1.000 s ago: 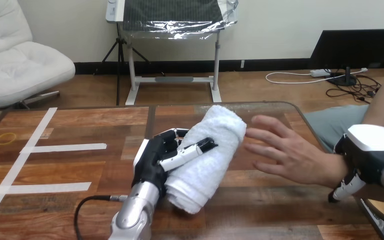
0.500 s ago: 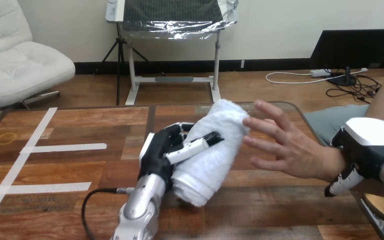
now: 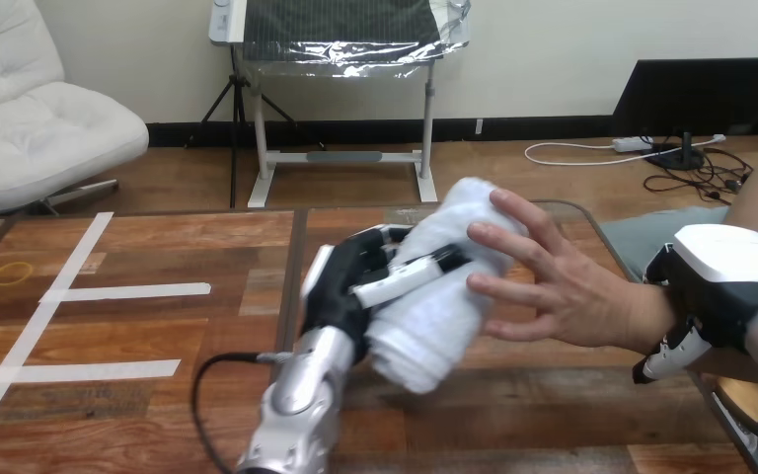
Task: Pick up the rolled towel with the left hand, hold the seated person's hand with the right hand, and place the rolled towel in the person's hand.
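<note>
My left hand [image 3: 353, 288], black with white shells, sits at centre frame, fingers and thumb curled round the rolled towel [image 3: 434, 321], a fluffy white cylinder tilted over the wood-grain table [image 3: 158, 346]. The person's hand [image 3: 563, 291], spread open, touches the towel's right side. My right hand [image 3: 725, 281] is against their wrist at the right edge; I cannot tell whether it grips.

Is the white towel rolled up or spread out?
Rolled up: the white terry towel forms a thick cylinder gripped by the left hand.
</note>
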`<act>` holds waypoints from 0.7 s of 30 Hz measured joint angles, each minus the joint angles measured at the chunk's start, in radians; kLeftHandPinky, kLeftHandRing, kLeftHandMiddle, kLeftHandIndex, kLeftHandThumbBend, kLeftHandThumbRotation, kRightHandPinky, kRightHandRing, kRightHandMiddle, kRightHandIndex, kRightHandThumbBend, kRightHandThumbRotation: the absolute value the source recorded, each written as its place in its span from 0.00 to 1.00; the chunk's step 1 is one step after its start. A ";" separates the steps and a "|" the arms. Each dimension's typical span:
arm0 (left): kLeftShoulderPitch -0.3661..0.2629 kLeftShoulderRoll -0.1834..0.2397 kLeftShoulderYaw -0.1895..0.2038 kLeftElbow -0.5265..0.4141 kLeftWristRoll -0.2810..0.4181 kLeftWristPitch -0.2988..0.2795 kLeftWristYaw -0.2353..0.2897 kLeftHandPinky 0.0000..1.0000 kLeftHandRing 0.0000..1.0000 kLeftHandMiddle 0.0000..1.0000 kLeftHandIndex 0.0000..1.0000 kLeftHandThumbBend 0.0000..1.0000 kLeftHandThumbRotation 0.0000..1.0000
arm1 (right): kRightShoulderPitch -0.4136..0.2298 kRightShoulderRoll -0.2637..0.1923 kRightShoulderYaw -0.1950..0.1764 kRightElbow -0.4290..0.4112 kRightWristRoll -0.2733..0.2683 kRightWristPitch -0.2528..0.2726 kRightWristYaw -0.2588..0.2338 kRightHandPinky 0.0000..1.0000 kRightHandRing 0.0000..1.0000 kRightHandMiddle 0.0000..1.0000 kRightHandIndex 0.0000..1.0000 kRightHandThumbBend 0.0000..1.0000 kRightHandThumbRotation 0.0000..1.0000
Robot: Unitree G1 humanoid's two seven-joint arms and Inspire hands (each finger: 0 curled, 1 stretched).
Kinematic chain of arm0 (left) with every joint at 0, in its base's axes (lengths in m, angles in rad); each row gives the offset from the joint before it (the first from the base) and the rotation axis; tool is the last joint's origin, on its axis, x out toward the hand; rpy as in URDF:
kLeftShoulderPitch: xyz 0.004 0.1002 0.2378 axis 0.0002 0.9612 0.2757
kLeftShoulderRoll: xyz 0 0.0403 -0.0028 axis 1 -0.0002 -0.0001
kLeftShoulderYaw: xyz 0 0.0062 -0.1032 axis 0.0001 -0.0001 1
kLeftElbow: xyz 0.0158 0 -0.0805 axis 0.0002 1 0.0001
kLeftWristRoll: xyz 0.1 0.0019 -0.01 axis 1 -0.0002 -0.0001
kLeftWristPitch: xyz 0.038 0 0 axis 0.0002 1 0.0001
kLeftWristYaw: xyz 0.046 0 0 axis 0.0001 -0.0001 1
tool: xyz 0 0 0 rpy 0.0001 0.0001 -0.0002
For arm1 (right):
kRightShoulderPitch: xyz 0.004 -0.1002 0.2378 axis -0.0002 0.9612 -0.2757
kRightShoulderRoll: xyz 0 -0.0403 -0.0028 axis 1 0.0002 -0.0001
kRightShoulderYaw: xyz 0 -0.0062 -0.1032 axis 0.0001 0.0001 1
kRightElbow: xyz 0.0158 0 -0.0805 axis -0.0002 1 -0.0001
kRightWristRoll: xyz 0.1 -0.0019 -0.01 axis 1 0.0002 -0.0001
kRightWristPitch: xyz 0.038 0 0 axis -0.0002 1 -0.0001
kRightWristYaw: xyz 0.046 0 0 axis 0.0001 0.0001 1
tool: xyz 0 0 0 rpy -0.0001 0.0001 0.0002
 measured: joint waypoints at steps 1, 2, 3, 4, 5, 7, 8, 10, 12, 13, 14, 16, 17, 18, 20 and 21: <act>-0.002 -0.003 -0.001 0.000 -0.002 0.001 -0.001 0.29 0.35 0.40 0.47 0.65 0.00 | 0.000 0.000 0.000 0.000 0.000 -0.002 0.000 0.13 0.21 0.29 0.34 0.76 0.00; -0.003 -0.003 -0.004 -0.001 -0.004 0.001 -0.003 0.29 0.34 0.40 0.47 0.65 0.00 | 0.000 0.000 0.000 0.000 0.000 -0.004 0.000 0.13 0.21 0.29 0.34 0.76 0.00; -0.004 -0.003 -0.005 -0.001 -0.004 0.001 -0.006 0.29 0.34 0.40 0.47 0.65 0.00 | 0.000 0.000 0.000 -0.001 0.000 -0.006 0.000 0.13 0.21 0.29 0.34 0.76 0.00; -0.004 -0.002 -0.006 -0.001 -0.004 0.001 -0.009 0.29 0.34 0.40 0.47 0.65 0.00 | 0.000 0.000 0.000 -0.001 0.000 -0.008 -0.001 0.13 0.21 0.29 0.34 0.76 0.00; -0.004 -0.002 -0.007 -0.001 -0.004 0.001 -0.011 0.29 0.34 0.40 0.47 0.65 0.00 | 0.000 0.000 0.000 -0.001 0.000 -0.009 -0.001 0.13 0.21 0.29 0.34 0.76 0.00; -0.004 -0.003 -0.012 -0.001 -0.003 0.002 -0.012 0.29 0.34 0.40 0.47 0.65 0.00 | 0.000 0.000 0.000 -0.001 0.000 -0.010 -0.001 0.13 0.21 0.29 0.34 0.76 0.00; -0.004 -0.003 -0.014 -0.001 -0.003 0.002 -0.011 0.29 0.34 0.39 0.46 0.65 0.00 | 0.000 0.000 0.000 -0.001 0.000 -0.010 -0.001 0.13 0.21 0.29 0.34 0.76 0.00; -0.004 -0.003 -0.018 0.000 -0.001 0.003 -0.011 0.28 0.33 0.39 0.46 0.65 0.01 | 0.000 0.000 0.000 -0.001 0.000 -0.010 -0.001 0.14 0.21 0.30 0.34 0.76 0.00; -0.004 -0.003 -0.022 0.001 0.000 0.004 -0.008 0.28 0.33 0.39 0.46 0.66 0.01 | 0.000 0.000 0.000 -0.001 -0.001 -0.010 -0.001 0.14 0.21 0.30 0.34 0.76 0.00; -0.004 -0.003 -0.024 0.001 0.000 0.004 -0.006 0.28 0.33 0.38 0.46 0.66 0.01 | 0.000 0.000 0.000 -0.001 -0.001 -0.010 -0.001 0.14 0.21 0.30 0.34 0.76 0.00; -0.004 -0.003 -0.025 0.001 0.000 0.004 -0.005 0.28 0.33 0.38 0.46 0.67 0.02 | 0.000 0.000 0.000 -0.001 -0.002 -0.010 -0.001 0.14 0.21 0.30 0.34 0.76 0.00; -0.004 -0.003 -0.029 0.001 0.000 0.004 -0.002 0.28 0.33 0.38 0.45 0.67 0.02 | 0.000 0.000 0.000 -0.001 -0.002 -0.010 -0.001 0.14 0.21 0.30 0.34 0.77 0.00; -0.004 -0.003 -0.031 0.001 -0.001 0.004 -0.002 0.28 0.32 0.38 0.45 0.68 0.02 | 0.000 0.000 0.000 -0.001 -0.002 -0.010 -0.001 0.14 0.21 0.30 0.34 0.77 0.00; -0.004 -0.003 -0.032 0.001 -0.002 0.005 -0.001 0.28 0.32 0.38 0.45 0.68 0.03 | 0.000 0.000 0.000 -0.001 -0.003 -0.010 -0.001 0.14 0.21 0.30 0.34 0.77 0.00; -0.004 -0.003 -0.033 0.001 -0.003 0.007 0.000 0.27 0.32 0.38 0.45 0.68 0.03 | 0.000 0.000 0.000 -0.001 -0.003 -0.010 -0.001 0.13 0.21 0.30 0.34 0.77 0.00; -0.004 -0.003 -0.033 0.001 -0.004 0.009 0.001 0.27 0.32 0.38 0.44 0.69 0.03 | 0.000 0.000 0.000 -0.001 -0.003 -0.010 -0.001 0.13 0.21 0.30 0.34 0.77 0.00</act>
